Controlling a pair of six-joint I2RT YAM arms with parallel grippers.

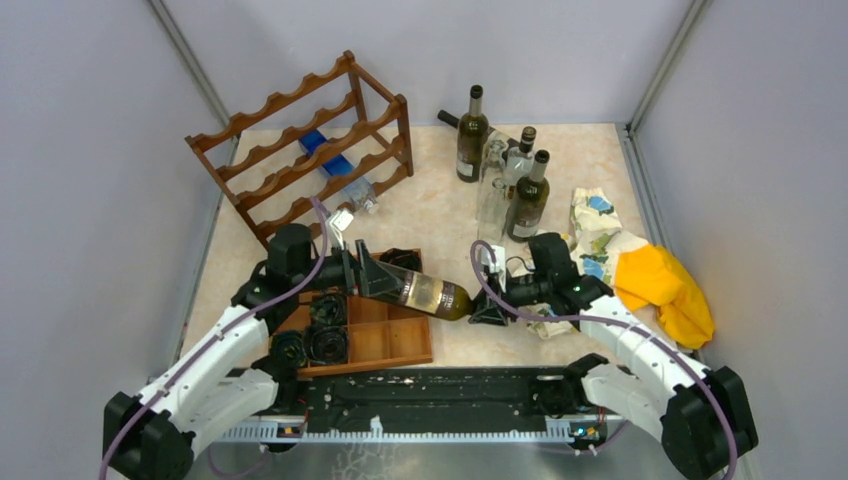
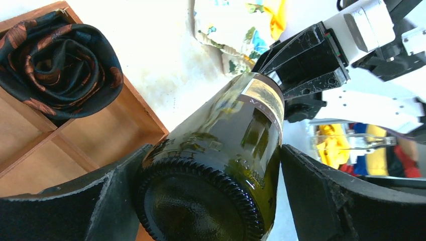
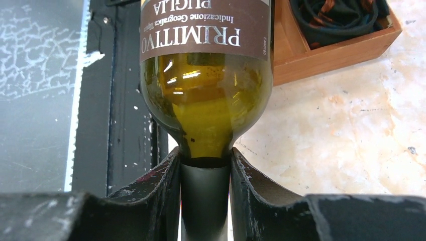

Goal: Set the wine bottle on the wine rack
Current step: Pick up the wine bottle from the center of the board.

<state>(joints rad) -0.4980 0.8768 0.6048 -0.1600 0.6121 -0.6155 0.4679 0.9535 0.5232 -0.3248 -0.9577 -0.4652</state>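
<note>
A dark green wine bottle with a brown label is tilted in mid-air, its base higher than its neck, held between both grippers over the right end of the wooden tray. My left gripper is shut on its wide base, its fingers on either side of the base. My right gripper is shut on its dark-capped neck, just below the shoulder. The dark reddish-brown wine rack, with wavy rails, stands at the far left, well behind the bottle. I see no bottles on its rails.
An orange-brown compartment tray with rolled ties lies below the left gripper. Several upright bottles stand at the back centre. A patterned cloth and a yellow cloth lie right. Blue items lie under the rack.
</note>
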